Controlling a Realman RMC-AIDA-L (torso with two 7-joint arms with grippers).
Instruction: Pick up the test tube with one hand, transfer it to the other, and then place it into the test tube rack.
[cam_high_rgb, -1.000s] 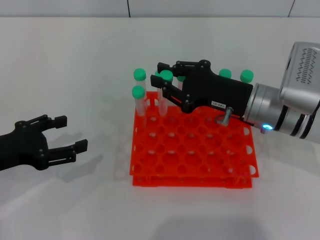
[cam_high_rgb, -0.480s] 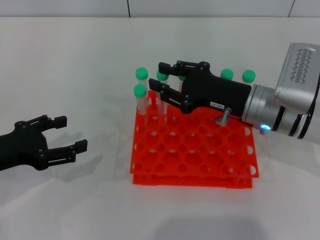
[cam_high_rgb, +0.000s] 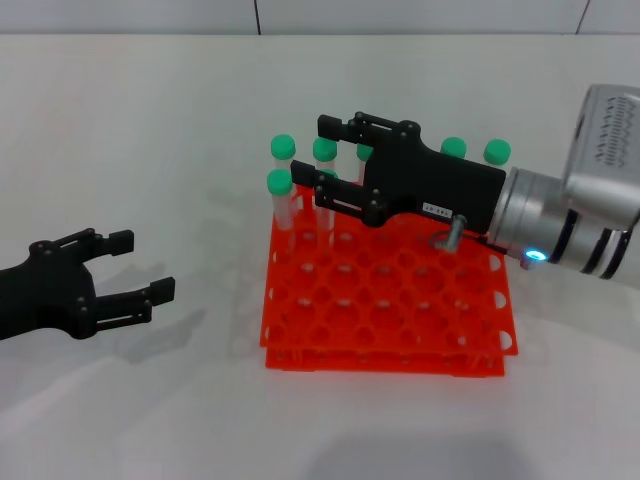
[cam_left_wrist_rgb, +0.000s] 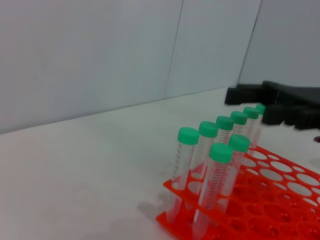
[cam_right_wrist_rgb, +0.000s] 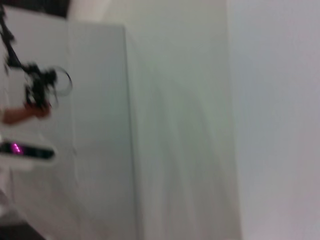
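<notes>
Releasing is the step I judge to be in hand: my right gripper (cam_high_rgb: 310, 158), fingers spread and holding nothing, hovers over the far left corner of the rack (cam_high_rgb: 385, 300), one finger either side of a green-capped tube (cam_high_rgb: 325, 175) seated upright among its neighbours. To do it well I would back away level and straight, keeping both fingers off the adjacent caps. My left gripper (cam_high_rgb: 140, 268) waits open and empty, well apart, low over the table (cam_high_rgb: 150, 130), a plain white matte surface. Pale panelled walls rise behind.
</notes>
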